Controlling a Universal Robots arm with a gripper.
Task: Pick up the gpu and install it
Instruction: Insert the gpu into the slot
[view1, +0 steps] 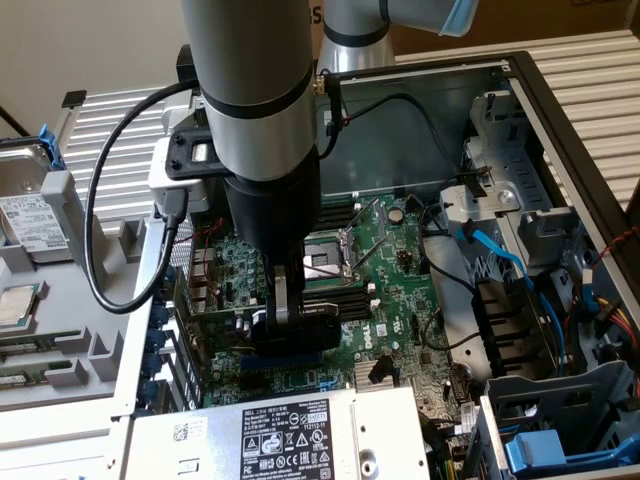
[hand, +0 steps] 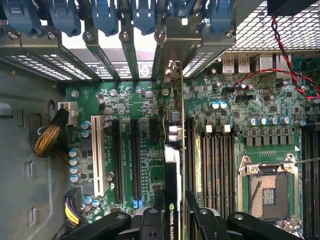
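The gpu (hand: 172, 162) stands on edge over the green motherboard (hand: 125, 100), seen from above as a thin card with a black cooler block. Its far end reaches the metal rear bracket openings (hand: 172, 50). My gripper (hand: 175, 202) is shut on the card's near end, one black finger on each face. In the exterior view the gripper (view1: 300, 315) hangs low inside the open computer case, just above the motherboard (view1: 395, 250), with the black gpu (view1: 305, 335) between its fingers. I cannot tell whether the card's edge sits in a slot.
Long black expansion slots (hand: 136, 155) and a white slot (hand: 98, 160) lie beside the card; memory slots (hand: 215, 165) and the CPU socket (hand: 267, 187) flank its other side. Blue latches (hand: 105, 15) line the rear. The power supply (view1: 300, 435) and drive cage (view1: 560, 430) crowd the case.
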